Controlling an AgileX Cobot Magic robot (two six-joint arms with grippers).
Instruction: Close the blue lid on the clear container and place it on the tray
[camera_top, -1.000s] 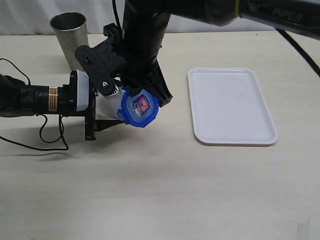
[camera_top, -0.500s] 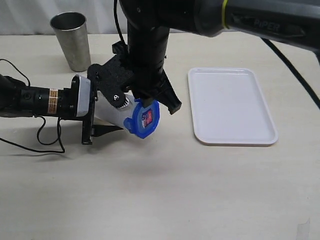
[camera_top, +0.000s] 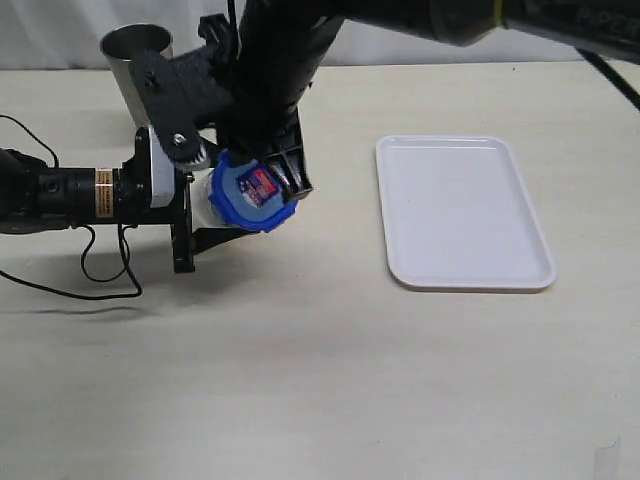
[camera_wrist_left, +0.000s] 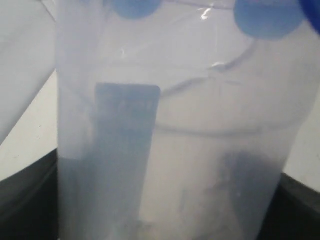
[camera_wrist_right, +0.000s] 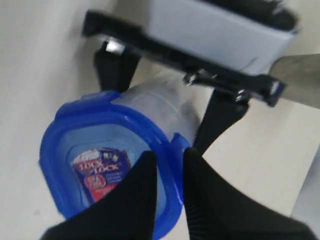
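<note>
Exterior: lid (camera_top: 250, 192), container (camera_top: 204, 198) moved up-left toward cup (camera_top: 122, 75) since 0.5 s ago; container sideways in left claw (camera_top: 216, 215) over surface (camera_top: 300, 380), well apart from tray (camera_top: 465, 212) | Left wrist: left claw wide, gripping container | Right wrist: right claw (camera_wrist_right: 167, 172) narrow, pinching lid rim on container mouth.

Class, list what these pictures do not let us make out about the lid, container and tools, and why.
Flaps of the lid snapped or not: right wrist view is blurred, the right tool covers one edge; exterior view too small.
Markings on the container: blurred in the left wrist view.
Upper jaw of the left tool: right arm hides it, exterior view.
Lower part of the cup: right arm hides it, exterior view.
</note>
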